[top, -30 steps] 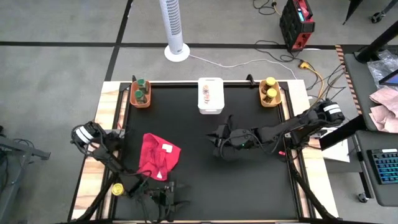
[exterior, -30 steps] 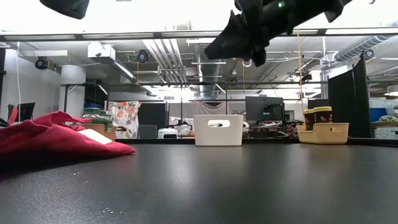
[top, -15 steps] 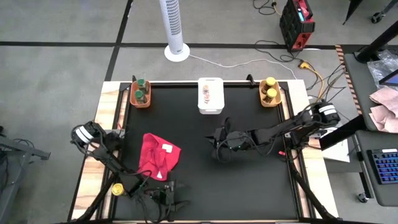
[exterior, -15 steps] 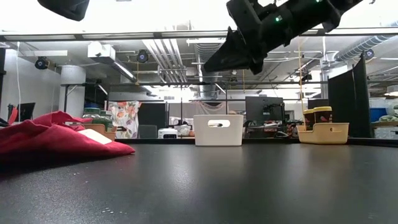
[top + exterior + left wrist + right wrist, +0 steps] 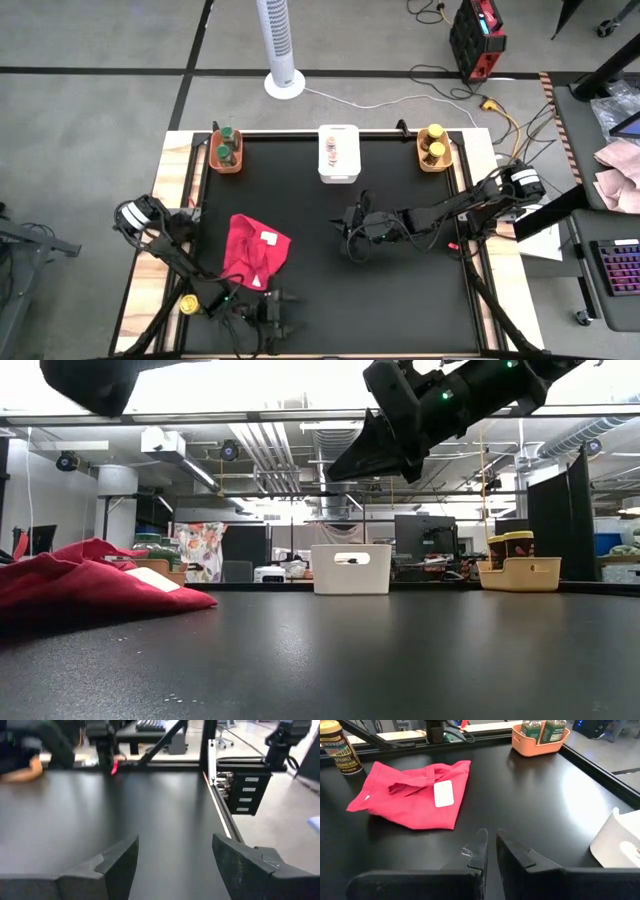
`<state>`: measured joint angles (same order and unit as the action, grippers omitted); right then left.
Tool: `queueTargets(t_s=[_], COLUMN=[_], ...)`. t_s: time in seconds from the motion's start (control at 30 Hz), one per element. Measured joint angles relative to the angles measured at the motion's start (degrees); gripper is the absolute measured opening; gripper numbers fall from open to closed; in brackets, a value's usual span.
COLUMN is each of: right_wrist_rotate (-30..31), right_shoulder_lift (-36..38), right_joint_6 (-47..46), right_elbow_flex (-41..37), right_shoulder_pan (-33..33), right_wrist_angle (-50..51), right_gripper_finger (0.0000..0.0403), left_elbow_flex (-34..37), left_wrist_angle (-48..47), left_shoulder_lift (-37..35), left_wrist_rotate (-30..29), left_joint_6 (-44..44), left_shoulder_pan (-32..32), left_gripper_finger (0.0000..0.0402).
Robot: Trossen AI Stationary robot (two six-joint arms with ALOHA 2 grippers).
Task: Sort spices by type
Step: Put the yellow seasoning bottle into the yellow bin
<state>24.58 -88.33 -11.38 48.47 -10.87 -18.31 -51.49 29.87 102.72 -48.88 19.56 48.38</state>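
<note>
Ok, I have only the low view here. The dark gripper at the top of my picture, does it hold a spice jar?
Observer: No. The right gripper is shut, with nothing between its fingers.
Operator: Is any jar outside the bins?
Observer: Yes, one spice jar stands upright near the table's near-left corner, beside the red cloth.
Operator: And the left gripper?
Observer: The left gripper is open and empty, by the table's near edge.
</note>
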Motion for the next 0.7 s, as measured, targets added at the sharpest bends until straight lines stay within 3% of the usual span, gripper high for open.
queueTargets(t_s=[0.23, 0.33, 0.53, 0.7], right_wrist_rotate=[-0.6, -0.6, -0.6, -1.1], right_shoulder_lift=[1.8, 2.1, 2.1, 2.1], right_joint_6=[2.0, 3.7, 6.9, 6.9], right_elbow_flex=[0.2, 0.4, 0.7, 0.7], right_shoulder_pan=[-0.1, -0.1, -0.1, -0.2], right_wrist_angle=[1.7, 1.8, 1.9, 4.3], right_gripper_finger=[0.0028, 0.0028, 0.0028, 0.0028], left_elbow_flex=[-6.7, -13.3, -27.7, -36.5], left_wrist_angle=[-17.9, -31.7, -62.6, -80.1], left_shoulder_lift=[-2.5, -2.3, 0.7, 2.7], left_wrist_rotate=[8.1, 9.1, 16.5, 24.8], left_joint_6=[15.7, 22.4, 35.1, 45.8], left_shoulder_pan=[0.2, 0.2, 2.5, 3.8], left_gripper_finger=[0.0238, 0.0238, 0.0238, 0.0238])
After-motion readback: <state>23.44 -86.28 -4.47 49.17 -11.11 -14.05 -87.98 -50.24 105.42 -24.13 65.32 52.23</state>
